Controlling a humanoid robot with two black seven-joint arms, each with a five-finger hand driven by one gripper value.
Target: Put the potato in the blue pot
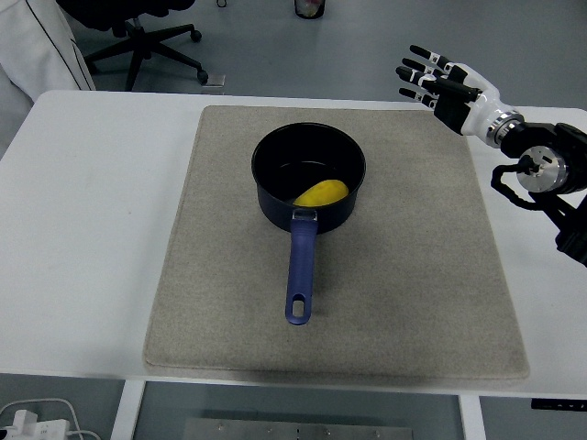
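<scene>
Head view: my right hand [447, 82] hangs empty, fingers spread, up right of the blue pot [309, 179]. Well below-left of it, the potato [322, 192] lies inside (firm, light, smooth; I'd pinch its middle).

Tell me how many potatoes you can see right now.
1. The yellow potato lies inside the blue pot, against its near wall by the handle. The pot's near wall hides part of the floor, so another could be hidden there.
</scene>
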